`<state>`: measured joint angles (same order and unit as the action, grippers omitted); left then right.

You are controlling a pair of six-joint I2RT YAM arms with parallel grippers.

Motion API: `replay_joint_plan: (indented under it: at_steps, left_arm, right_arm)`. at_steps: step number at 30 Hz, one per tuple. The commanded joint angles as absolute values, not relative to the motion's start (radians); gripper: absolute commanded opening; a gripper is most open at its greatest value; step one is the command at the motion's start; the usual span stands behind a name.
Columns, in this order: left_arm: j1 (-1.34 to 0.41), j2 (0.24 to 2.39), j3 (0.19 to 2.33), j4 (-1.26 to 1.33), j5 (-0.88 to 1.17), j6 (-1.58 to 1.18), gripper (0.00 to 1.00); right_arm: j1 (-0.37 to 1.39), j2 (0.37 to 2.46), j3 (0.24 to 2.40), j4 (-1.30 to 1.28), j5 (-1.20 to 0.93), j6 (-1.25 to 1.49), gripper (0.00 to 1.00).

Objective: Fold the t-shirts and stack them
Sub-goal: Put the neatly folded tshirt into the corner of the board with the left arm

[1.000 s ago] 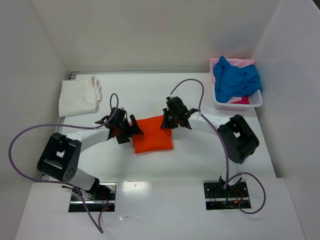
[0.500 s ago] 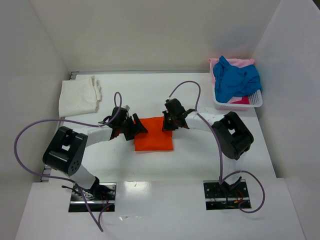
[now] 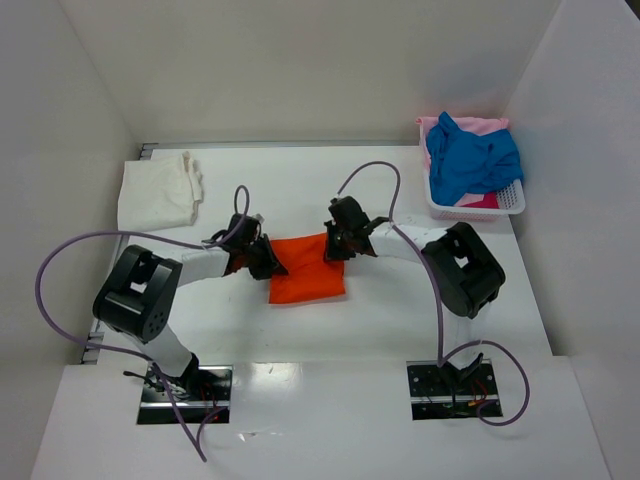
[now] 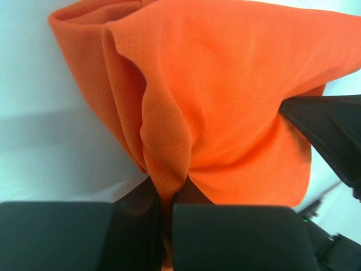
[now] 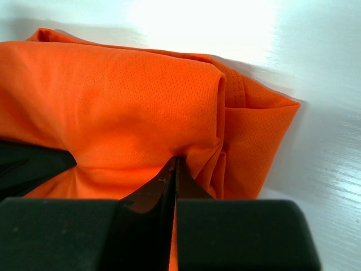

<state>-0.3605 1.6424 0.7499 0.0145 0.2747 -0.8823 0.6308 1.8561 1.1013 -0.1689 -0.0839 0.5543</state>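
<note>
The bright orange folded cloth t-shirt (image 3: 308, 278) lies on the white table (image 3: 300, 190) between the two arms, near the middle. The left claw (image 3: 262, 256) sits at the shirt's left side and the right claw (image 3: 332, 245) at its right side, so the cloth spans the gap between them.

In the left wrist view the left claw (image 4: 166, 217) is clenched on the orange t-shirt (image 4: 225, 101): a gathered ridge of the mesh cloth runs down into the seam between the two black fingers. The right claw shows as a dark shape at the right edge of that view.

In the right wrist view the right claw (image 5: 174, 195) is likewise clenched on the orange t-shirt (image 5: 113, 101), its fingers pressed together with a pinch of cloth puckering at their tips.

A cream-white folded cloth t-shirt (image 3: 157, 190) rests at the table's far left corner, well apart from both claws.

At the far right stands a white plastic lattice basket (image 3: 476, 211). A crumpled bright blue cloth t-shirt (image 3: 470, 160) is heaped in it, on top of a pale pink cloth t-shirt (image 3: 485, 124) that shows at the basket's far edge.
</note>
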Motion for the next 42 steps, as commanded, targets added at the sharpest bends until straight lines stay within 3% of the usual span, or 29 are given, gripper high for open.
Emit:
replay_joint_plan:
  at_steps: [1,3,5,8,12,27,42]
  left_arm:
    - [-0.354,1.652,0.842,-0.128,0.153,-0.777,0.00]
    - [-0.342,1.640,0.926,-0.192,0.105,-0.730,0.00]
    - [-0.315,1.682,1.038,-0.282,0.059,-0.659,0.00]
    - [-0.279,1.780,1.189,-0.397,0.007,-0.566,0.00]
    - [-0.239,1.839,1.309,-0.445,-0.076,-0.496,0.00]
    - [-0.066,2.011,1.734,-0.558,-0.465,-0.221,0.00]
    - [0.086,2.105,1.919,-0.551,-0.543,-0.117,0.00]
  right_arm:
    - [0.638,1.784,1.155,-0.185,-0.012,0.557,0.09]
    - [0.638,1.729,1.167,-0.194,0.024,0.557,0.25]
    - [0.629,1.646,1.172,-0.198,0.029,0.557,0.55]
    - [0.588,1.572,1.197,-0.227,0.017,0.557,0.82]
    - [0.575,1.494,1.195,-0.252,0.023,0.548,0.99]
    - [0.575,1.295,1.066,-0.319,0.048,0.566,1.00]
    - [0.575,1.300,1.057,-0.352,0.038,0.597,1.00]
